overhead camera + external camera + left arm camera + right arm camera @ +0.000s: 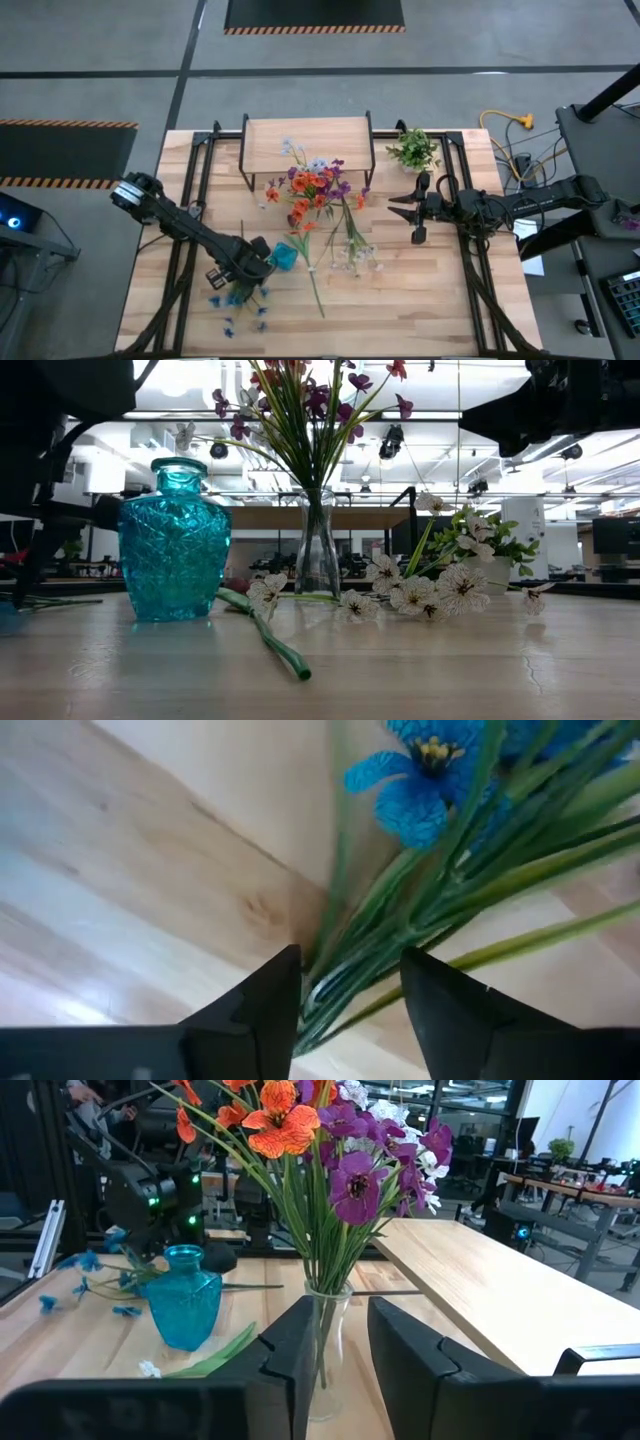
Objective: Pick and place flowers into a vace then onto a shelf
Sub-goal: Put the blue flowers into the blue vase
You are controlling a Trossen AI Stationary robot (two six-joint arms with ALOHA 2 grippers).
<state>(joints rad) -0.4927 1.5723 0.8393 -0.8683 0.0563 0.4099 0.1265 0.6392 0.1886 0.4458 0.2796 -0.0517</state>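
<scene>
Blue flowers (430,890) lying flat, stems between left gripper (350,995) fingers (265,995)

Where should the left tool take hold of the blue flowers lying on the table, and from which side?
Grip the blue flowers on their bunched green stems, below the blooms, coming down from above. The stems lie flat on the table and run together between the fingers of the open left tool, so one closing should catch most.

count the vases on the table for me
2. A blue glass vase stands empty beside the left end effector. A clear glass vase holding orange and purple flowers stands mid-table in front of the shelf. No others show.
</scene>
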